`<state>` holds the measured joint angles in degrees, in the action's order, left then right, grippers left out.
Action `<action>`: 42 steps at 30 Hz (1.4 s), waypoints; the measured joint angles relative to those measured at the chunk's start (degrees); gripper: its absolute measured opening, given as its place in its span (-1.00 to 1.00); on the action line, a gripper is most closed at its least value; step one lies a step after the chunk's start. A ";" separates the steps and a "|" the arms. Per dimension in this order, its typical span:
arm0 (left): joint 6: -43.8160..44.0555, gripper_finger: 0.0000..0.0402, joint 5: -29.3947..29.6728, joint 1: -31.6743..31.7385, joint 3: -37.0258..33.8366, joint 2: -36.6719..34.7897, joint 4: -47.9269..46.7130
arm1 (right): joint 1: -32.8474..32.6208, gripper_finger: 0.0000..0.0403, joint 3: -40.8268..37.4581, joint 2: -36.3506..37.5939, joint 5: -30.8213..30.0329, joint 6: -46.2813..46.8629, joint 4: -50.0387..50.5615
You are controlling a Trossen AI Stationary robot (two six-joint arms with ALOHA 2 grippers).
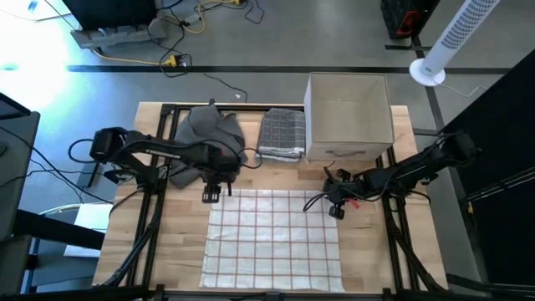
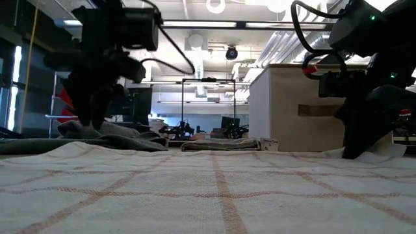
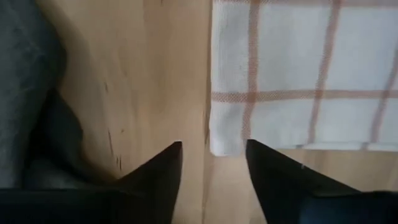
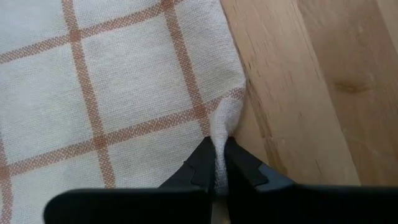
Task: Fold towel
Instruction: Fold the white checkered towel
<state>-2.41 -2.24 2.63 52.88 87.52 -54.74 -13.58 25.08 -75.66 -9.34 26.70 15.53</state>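
One checked towel (image 1: 274,238), white with thin orange-red lines, lies spread flat on the near half of a pale wooden table (image 1: 376,251), its far edge running between two dark robot arms. The left gripper (image 1: 212,193) sits at the towel's far-left corner with its two fingers (image 3: 163,167) spread apart, the corner lying just ahead of the gap between them and not yet held. The right gripper (image 1: 337,208) is at the far-right corner, where the right wrist view shows its fingers (image 4: 203,163) pinched together on a small raised fold of the towel's edge.

Three other things share the far half of the table. A crumpled grey cloth (image 1: 211,130) lies in a heap at far left, partly under the left arm. A folded grey checked cloth (image 1: 282,134) rests just right of it. One open cardboard box (image 1: 348,117), beige, stands at far right, touching the folded cloth's side.

The table is light wood with visible grain and a black metal frame (image 1: 150,226) along its left and right edges. Beyond it, the high view shows a grey floor with yellow and black cables (image 1: 180,25) and one white tower fan (image 1: 456,38) at far right. The low view looks level across the towel into a large room with bright ceiling lights (image 2: 214,24) and exposed ducts.
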 joint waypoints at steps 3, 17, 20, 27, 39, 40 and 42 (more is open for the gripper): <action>0.69 0.05 -0.35 0.00 -1.58 1.14 1.38 | 0.00 -0.97 0.00 0.00 -0.01 0.00 -0.04; 8.15 0.00 -1.50 -0.83 -10.20 1.61 13.40 | 0.00 -0.97 0.02 0.00 -0.04 0.26 -0.20; 9.61 -0.23 -1.16 -0.78 -10.36 1.62 13.39 | 0.10 -0.97 0.04 0.00 -0.02 0.28 -0.22; 15.36 -0.93 0.30 -0.46 -10.28 1.69 12.28 | 0.76 -0.97 0.04 1.55 -2.28 2.85 0.77; 15.90 -0.96 10.24 2.49 -0.45 1.69 -0.50 | 4.67 -0.98 8.55 17.32 -5.52 -1.13 16.52; 15.56 -0.96 10.66 2.72 0.94 1.66 -2.17 | 4.75 -0.98 10.35 18.22 -5.87 -1.81 18.66; 15.41 -0.96 11.91 2.83 3.59 1.66 -5.59 | 4.83 -0.98 14.11 19.31 -7.11 -2.99 24.08</action>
<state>13.01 9.67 5.47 56.47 89.19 -60.33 -8.75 39.19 -56.35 -16.46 23.71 39.61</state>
